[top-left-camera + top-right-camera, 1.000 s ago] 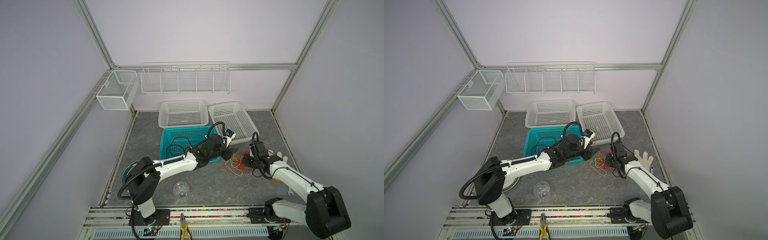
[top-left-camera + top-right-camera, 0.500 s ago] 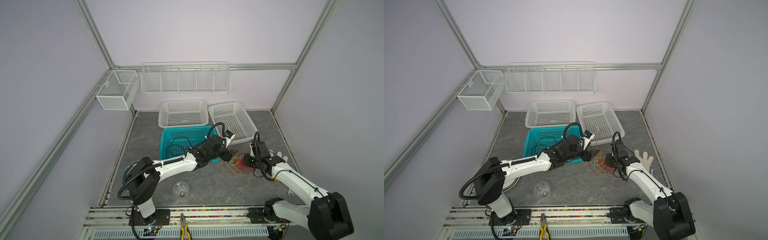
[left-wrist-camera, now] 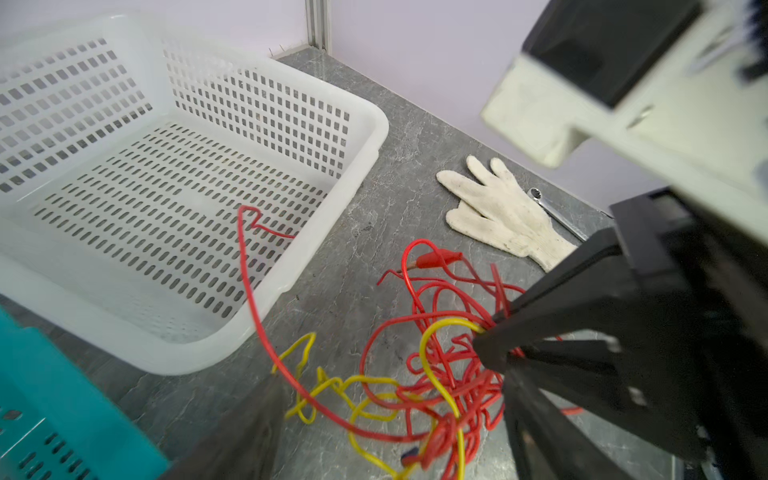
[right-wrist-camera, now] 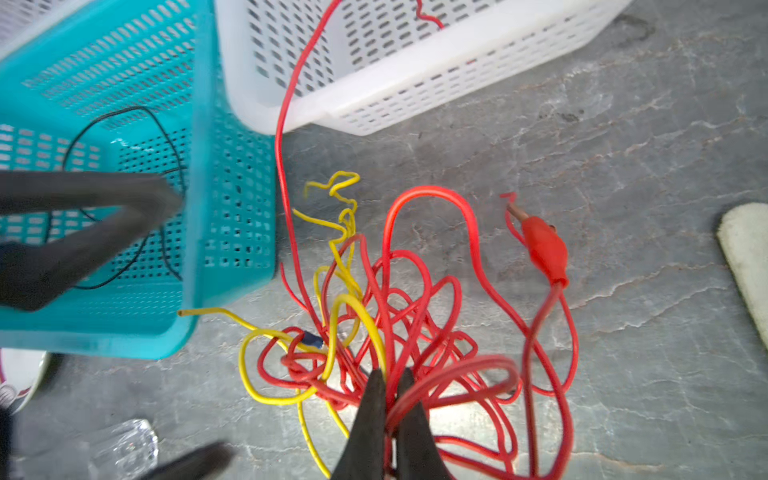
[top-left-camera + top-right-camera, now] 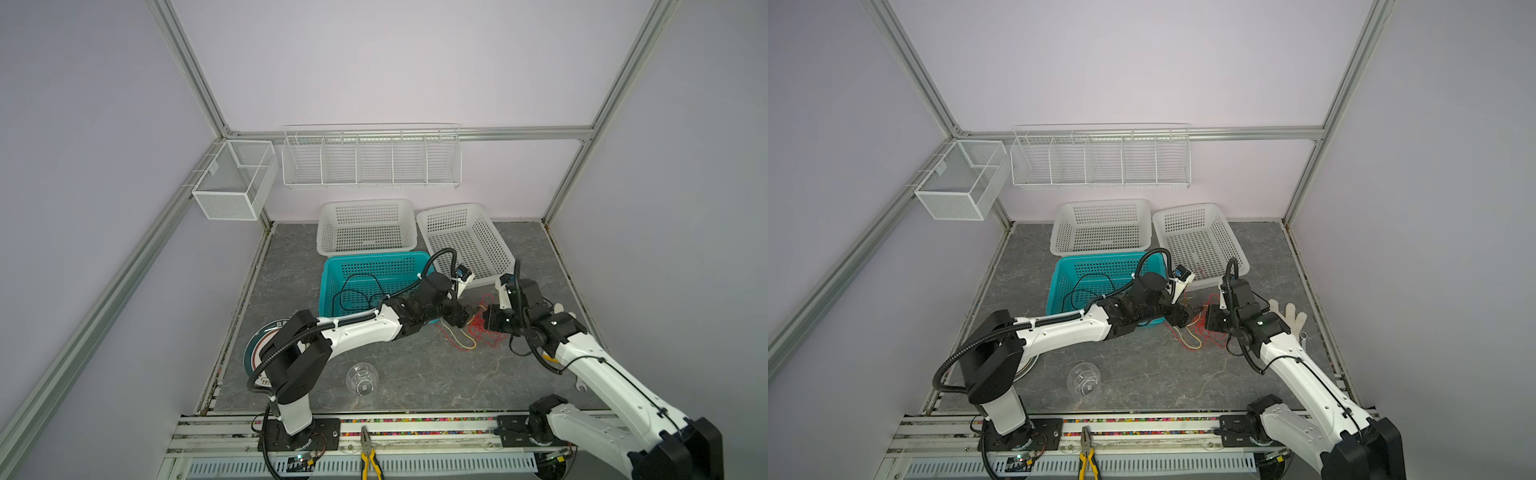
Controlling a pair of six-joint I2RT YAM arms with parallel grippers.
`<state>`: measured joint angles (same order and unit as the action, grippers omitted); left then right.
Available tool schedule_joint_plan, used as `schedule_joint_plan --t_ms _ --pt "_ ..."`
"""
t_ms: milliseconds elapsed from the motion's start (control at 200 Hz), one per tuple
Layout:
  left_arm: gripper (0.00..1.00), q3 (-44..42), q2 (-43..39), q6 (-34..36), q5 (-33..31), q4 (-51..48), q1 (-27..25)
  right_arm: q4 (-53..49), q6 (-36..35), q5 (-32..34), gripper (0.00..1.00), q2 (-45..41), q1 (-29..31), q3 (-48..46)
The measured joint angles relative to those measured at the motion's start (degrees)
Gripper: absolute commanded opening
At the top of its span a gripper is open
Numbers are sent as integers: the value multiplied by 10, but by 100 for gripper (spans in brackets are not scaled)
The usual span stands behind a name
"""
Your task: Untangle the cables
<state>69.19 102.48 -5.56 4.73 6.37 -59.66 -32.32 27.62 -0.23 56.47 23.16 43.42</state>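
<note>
A tangle of red and yellow cables (image 5: 478,330) (image 5: 1200,332) lies on the grey floor between my two grippers. One red strand (image 3: 249,266) climbs over the rim into the white basket (image 3: 365,137). A red clip (image 4: 544,249) ends another strand. A thin black cable (image 5: 353,291) lies inside the teal basket (image 5: 332,266). My right gripper (image 4: 388,399) is shut on a bunch of red cables, with a yellow one running beside it. My left gripper (image 3: 386,440) stands open over the tangle, its fingers (image 3: 249,436) wide apart and gripping nothing.
A second white basket (image 5: 368,224) stands behind the teal one. A white glove (image 3: 498,212) and a wrench (image 3: 552,208) lie at the right wall. A clear glass (image 5: 362,378), a plate (image 5: 253,353) and yellow-handled pliers (image 5: 368,455) are near the front.
My left gripper has opened wider beside the tangle. My right gripper has closed on the red cables and shifted slightly toward the left arm.
</note>
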Motion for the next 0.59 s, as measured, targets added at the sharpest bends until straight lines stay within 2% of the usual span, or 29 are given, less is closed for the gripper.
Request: schedule_joint_plan --t_ms 265,595 --pt "72 31 33 -2 3 -7 -1 -15 -3 -29 6 -56 4 7" --pt "67 37 33 -2 2 -7 -3 -24 -9 -50 6 -61 6 17"
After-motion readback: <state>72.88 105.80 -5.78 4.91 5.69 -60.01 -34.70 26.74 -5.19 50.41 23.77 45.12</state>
